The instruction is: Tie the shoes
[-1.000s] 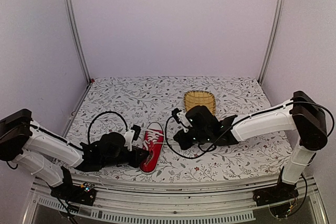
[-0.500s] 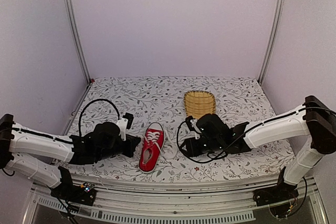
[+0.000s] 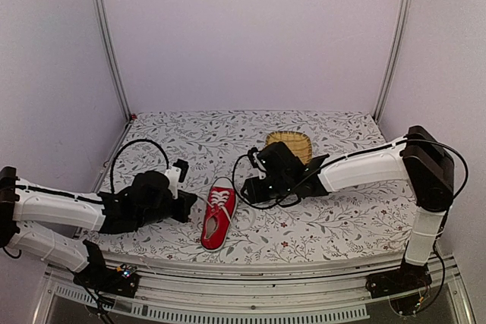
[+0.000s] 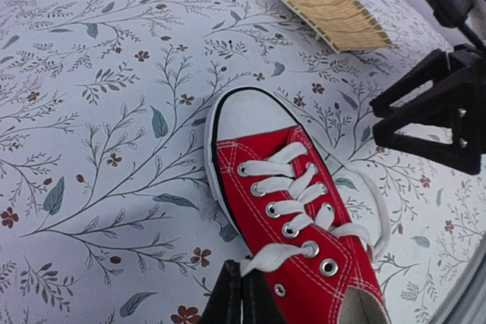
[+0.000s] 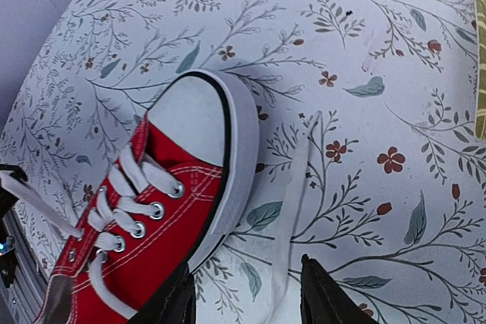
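Top external view: sneaker point(image 3: 219, 219) lies on the surface point(image 3: 342, 218), near the front edge, toe pointing away from the arms. Left tool point(image 3: 191, 204) sits just left of it, right tool point(image 3: 244, 190) near its toe. Basket point(image 3: 289, 142) lies behind the right arm.

Left wrist view: left tool point(image 4: 243, 294) is closed, pinching the taut lace point(image 4: 273, 256) beside the sneaker point(image 4: 292, 210). Loose lace point(image 4: 377, 221) curves along the far side, near the right tool point(image 4: 377, 121).

Right wrist view: right tool point(image 5: 247, 301) is spread open. Loose lace point(image 5: 292, 202) lies flat on the surface and runs in between the fingers point(image 5: 171, 301), ungripped, beside the sneaker point(image 5: 182, 180) toe cap.
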You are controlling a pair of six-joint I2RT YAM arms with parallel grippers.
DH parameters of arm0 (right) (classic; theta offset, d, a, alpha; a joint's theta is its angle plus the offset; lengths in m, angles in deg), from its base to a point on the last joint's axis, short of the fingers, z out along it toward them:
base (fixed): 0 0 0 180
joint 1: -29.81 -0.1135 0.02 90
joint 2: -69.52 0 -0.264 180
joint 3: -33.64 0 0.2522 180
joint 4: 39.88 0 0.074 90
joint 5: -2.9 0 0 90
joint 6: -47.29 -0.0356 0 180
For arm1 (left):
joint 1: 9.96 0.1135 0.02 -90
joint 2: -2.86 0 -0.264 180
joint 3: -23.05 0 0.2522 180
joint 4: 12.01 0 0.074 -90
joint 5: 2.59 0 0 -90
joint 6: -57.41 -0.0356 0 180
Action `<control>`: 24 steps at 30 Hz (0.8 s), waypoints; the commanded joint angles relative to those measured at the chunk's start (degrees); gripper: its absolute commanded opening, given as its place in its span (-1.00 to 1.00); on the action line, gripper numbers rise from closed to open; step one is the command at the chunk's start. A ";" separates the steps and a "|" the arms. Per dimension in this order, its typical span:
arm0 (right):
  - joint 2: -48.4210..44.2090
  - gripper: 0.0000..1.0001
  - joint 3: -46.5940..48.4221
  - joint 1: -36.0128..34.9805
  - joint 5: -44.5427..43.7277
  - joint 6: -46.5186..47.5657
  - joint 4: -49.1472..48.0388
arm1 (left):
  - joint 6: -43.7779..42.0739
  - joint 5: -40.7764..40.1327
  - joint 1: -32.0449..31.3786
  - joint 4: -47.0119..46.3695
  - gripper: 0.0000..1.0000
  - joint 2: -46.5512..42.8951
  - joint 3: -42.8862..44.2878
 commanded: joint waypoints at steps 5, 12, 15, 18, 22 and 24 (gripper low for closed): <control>7.16 -0.13 4.61 -1.06 -5.51 1.59 8.10 | -3.24 0.03 2.07 0.66 -1.00 -0.24 1.88; 9.59 -0.15 5.83 -3.14 -8.94 0.66 11.89 | -8.45 2.33 5.84 -0.86 -1.00 2.54 3.80; 10.23 -0.20 6.25 -3.79 -9.75 0.52 12.68 | -12.71 3.63 7.65 -2.11 -1.00 5.46 6.34; 10.82 -0.56 5.94 -3.87 -10.24 0.41 13.05 | -16.93 1.78 9.13 -4.65 -1.00 9.67 9.22; 9.68 -0.95 5.00 -3.87 -12.29 -1.52 14.17 | -15.92 -1.71 11.84 -3.16 -0.62 17.28 14.27; 8.07 -0.95 3.87 -3.91 -12.86 -2.61 13.89 | -12.05 -5.50 12.66 1.36 -0.35 21.13 17.64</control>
